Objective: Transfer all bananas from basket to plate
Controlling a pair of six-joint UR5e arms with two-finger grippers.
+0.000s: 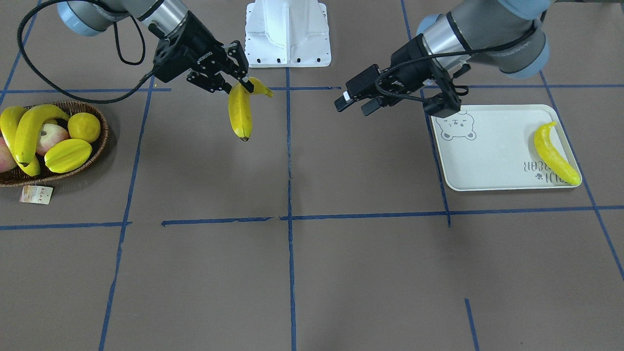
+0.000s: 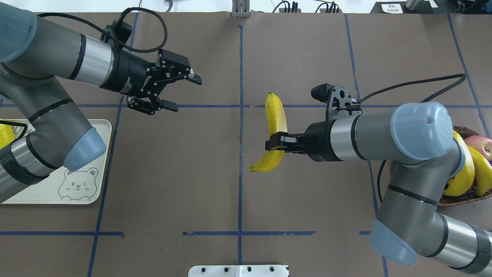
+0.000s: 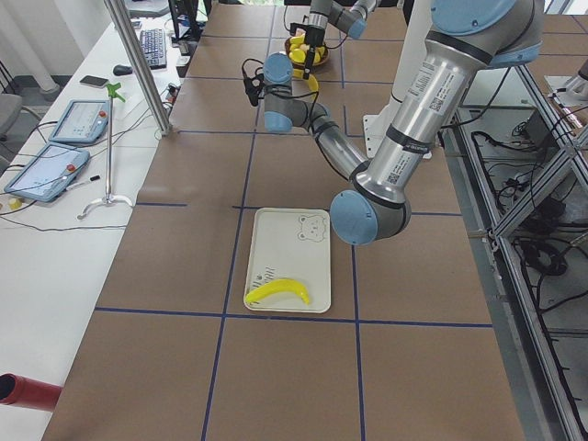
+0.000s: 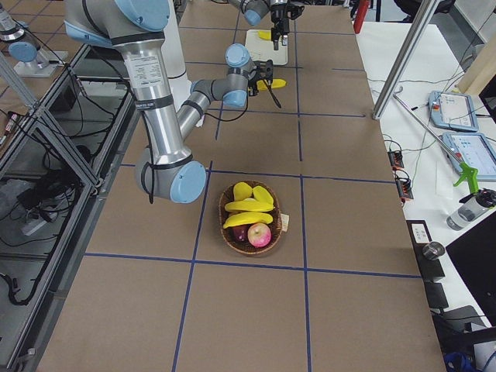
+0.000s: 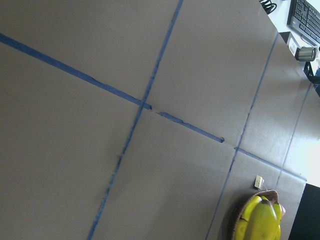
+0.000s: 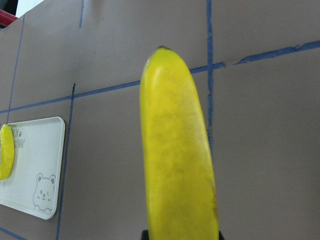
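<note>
My right gripper is shut on a yellow banana near its stem and holds it above the middle of the table; it also shows in the overhead view and fills the right wrist view. My left gripper is open and empty, in the air between the held banana and the white bear plate. One banana lies on the plate's far edge. The wicker basket holds two more bananas.
The basket also holds a lemon, a starfruit and apples; a paper tag hangs off its rim. The white robot base stands at the table's edge. Blue tape lines cross the brown table.
</note>
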